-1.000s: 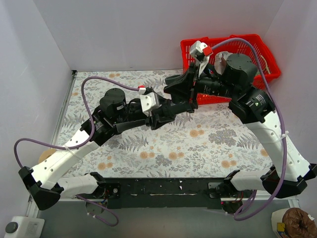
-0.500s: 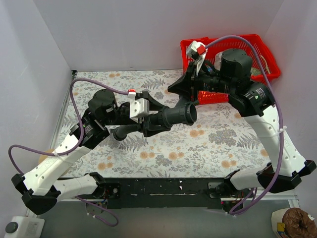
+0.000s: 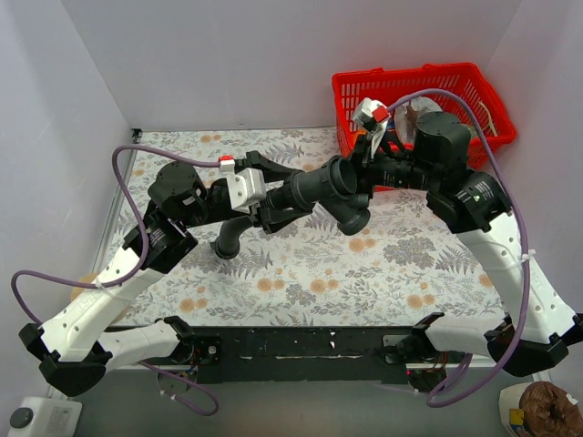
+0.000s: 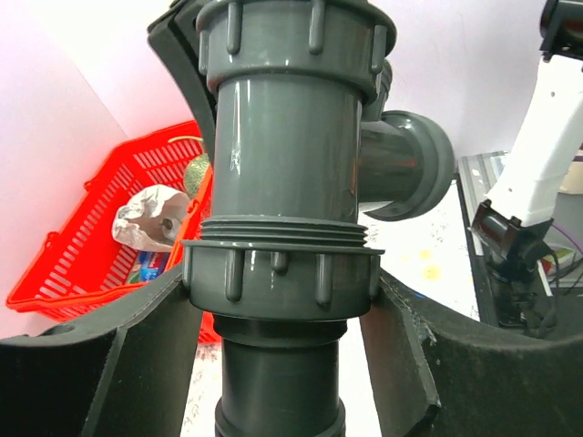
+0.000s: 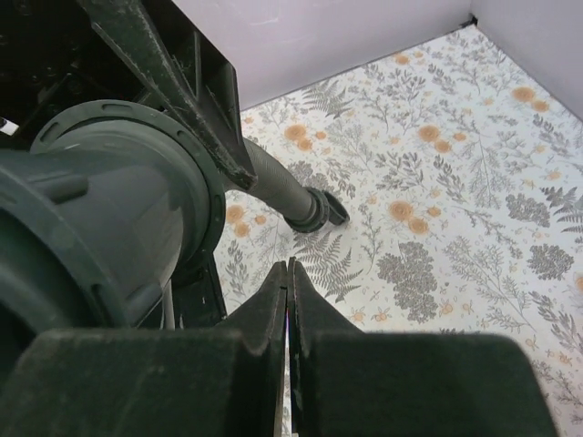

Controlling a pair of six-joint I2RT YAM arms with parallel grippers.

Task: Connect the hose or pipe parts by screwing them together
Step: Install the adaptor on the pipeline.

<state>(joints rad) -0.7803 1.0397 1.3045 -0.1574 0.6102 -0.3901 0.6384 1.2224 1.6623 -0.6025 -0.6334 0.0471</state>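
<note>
Left end effector point(image 3: 273, 202): part open, clamped on the straight run of the dark grey T-shaped fitting point(image 3: 330, 187). In the left wrist view its pads point(image 4: 137, 355) sit either side of a ribbed threaded ring point(image 4: 282, 269). The fitting's surface there is plain glossy grey.

The fitting is held in the air over the middle of the desk point(image 3: 410, 264), toward the far edge. Its side branch angles toward the near edge.

The black ribbed hose point(image 3: 230, 238) leaves the fitting's end on the left arm's side and curves down over the left half of the desk. Its smooth collar end point(image 5: 319, 209) is close to the floral cloth; touching or not, cannot tell. How far the joint is screwed home, cannot tell.

Right end effector point(image 5: 287, 284): fully closed, fingers pressed together, nothing between them. It sits just beside the fitting's open round end; contact cannot be made out.

A red plastic basket point(image 3: 474, 82) stands at the desk's far right corner. Inside are a crumpled pale wrapper point(image 4: 150, 214), a green round item point(image 4: 196, 173) and a coloured packet point(image 4: 150, 264) whose print is too small to read.
</note>
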